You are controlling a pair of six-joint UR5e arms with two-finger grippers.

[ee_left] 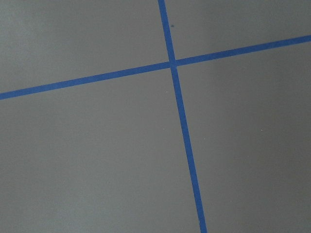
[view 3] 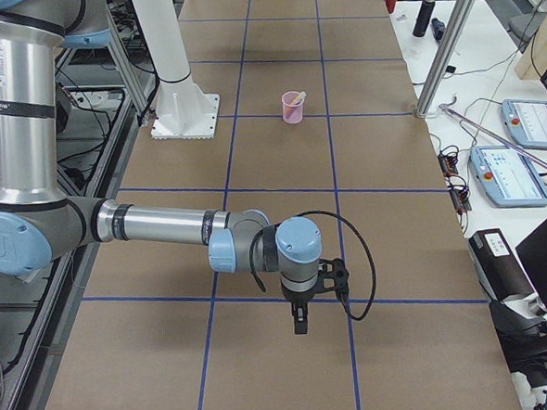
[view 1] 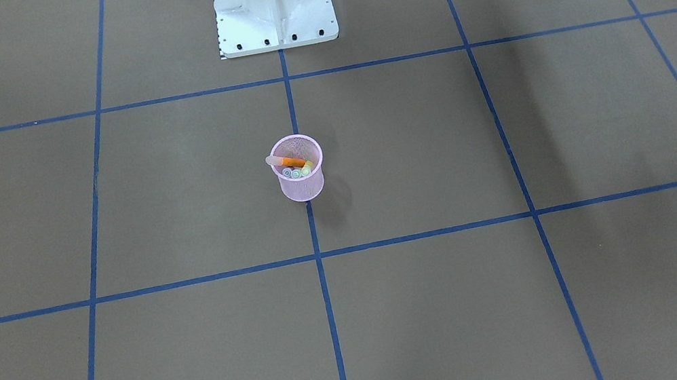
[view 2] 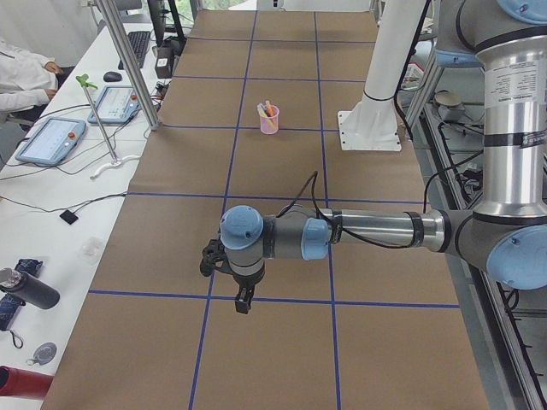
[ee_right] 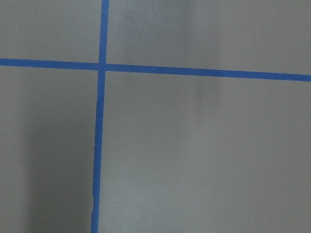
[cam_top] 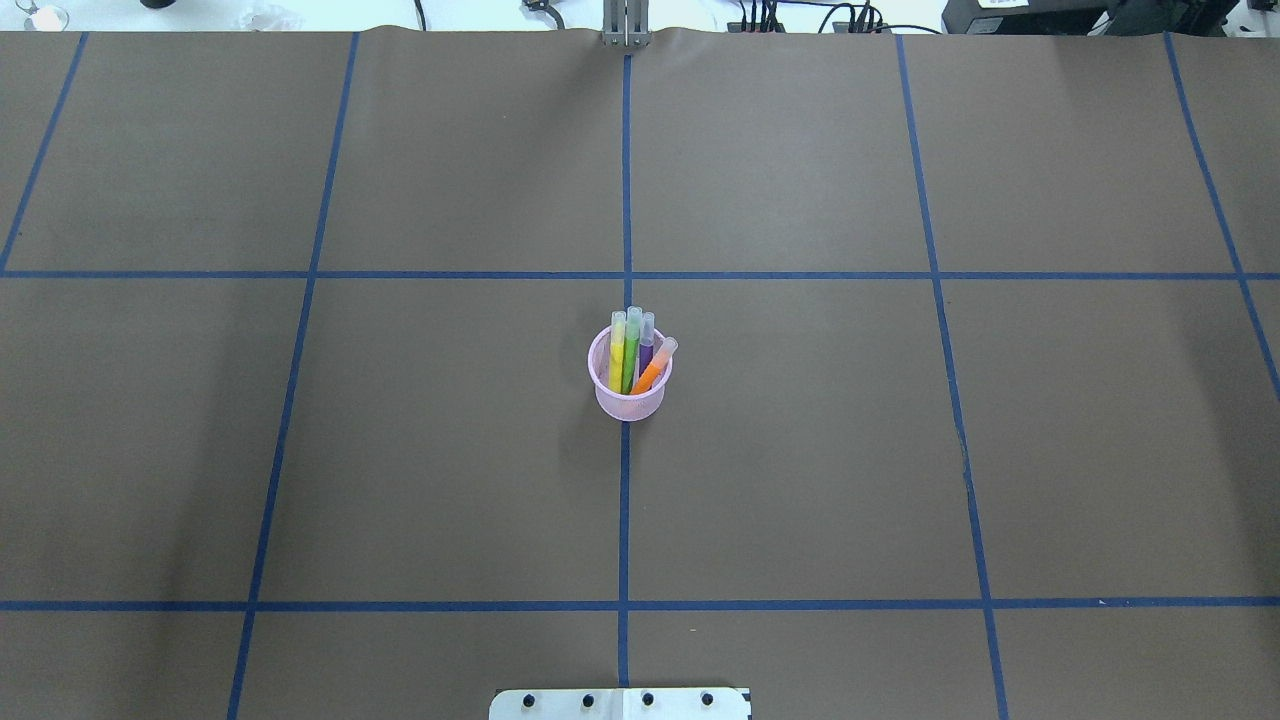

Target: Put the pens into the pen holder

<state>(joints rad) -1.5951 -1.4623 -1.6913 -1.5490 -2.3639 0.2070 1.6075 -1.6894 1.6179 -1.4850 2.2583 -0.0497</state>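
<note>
The pink mesh pen holder [cam_top: 628,402] stands upright on the middle grid line of the table, also seen in the front view [view 1: 302,186]. Inside it stand the pens: a yellow pen [cam_top: 617,350], a green pen [cam_top: 631,345] and a purple pen [cam_top: 647,340], while an orange pen [cam_top: 655,368] leans across the rim. My left gripper [view 2: 244,303] hangs over the table's left end, far from the holder [view 2: 269,122]. My right gripper [view 3: 299,324] hangs over the right end. Both show only in the side views, so I cannot tell whether they are open or shut.
The white robot pedestal [view 1: 272,1] stands behind the holder. Along the table's far side are metal posts [view 2: 128,60], tablets [view 2: 51,141], cables, a dark bottle [view 2: 26,290] and a person's sleeve [view 2: 21,73]. Both wrist views show only brown table with blue tape lines.
</note>
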